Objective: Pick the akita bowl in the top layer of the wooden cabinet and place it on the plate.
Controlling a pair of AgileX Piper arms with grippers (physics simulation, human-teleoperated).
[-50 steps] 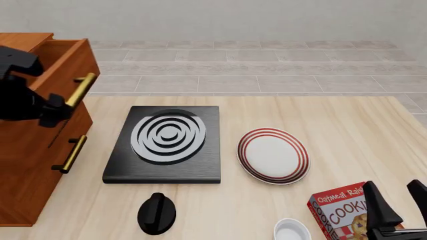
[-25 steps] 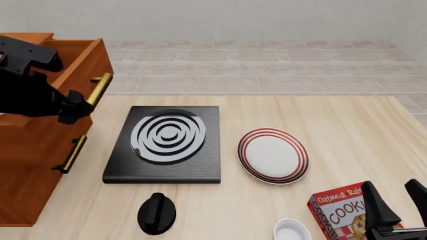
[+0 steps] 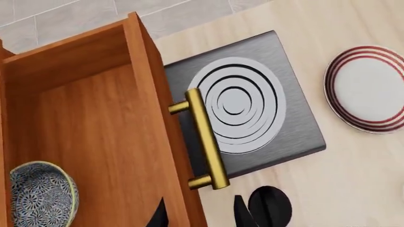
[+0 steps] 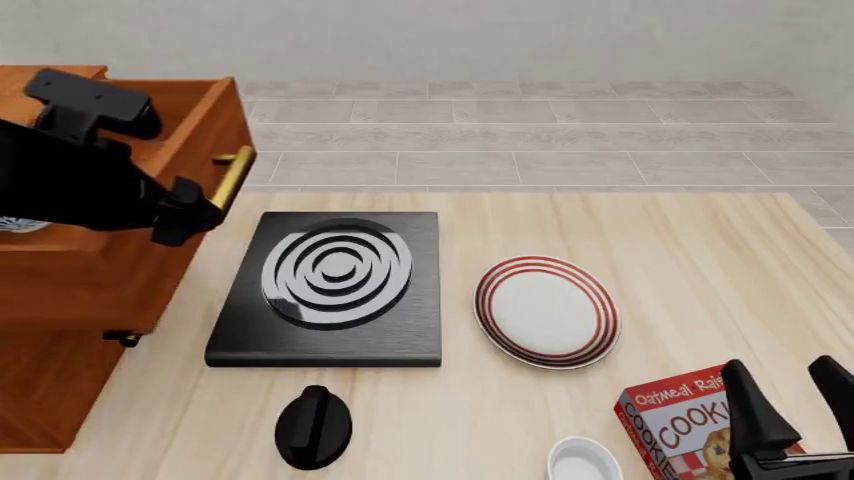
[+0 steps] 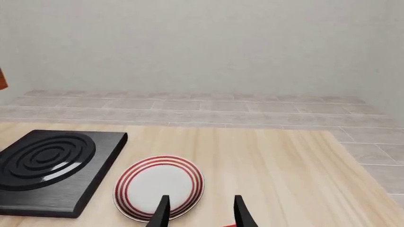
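Note:
The wooden cabinet (image 4: pixel 54 350) stands at the left, and its top layer (image 3: pixel 94 123) is pulled out over the table. The akita bowl (image 3: pixel 41 194) sits inside that drawer, dark with a white net pattern. In the front view only a sliver of the akita bowl (image 4: pixel 11 226) shows behind my left arm. My left gripper (image 3: pixel 198 215) is open, with its fingertips either side of the drawer's front wall near one end of the brass handle (image 3: pixel 205 138). The red-ringed plate (image 4: pixel 546 311) lies empty right of centre. Near the front right corner my right gripper (image 4: pixel 790 400) is open and holds nothing.
A black square stove (image 4: pixel 334 285) with white rings lies between the cabinet and the plate. A black knob-shaped object (image 4: pixel 314 427) is in front of it. A cookie box (image 4: pixel 681 425) and a small white bowl (image 4: pixel 585 462) sit beside my right gripper.
The top drawer has slid further out to the right, together with my left arm. The bowl inside has come into sight. The right arm has not moved.

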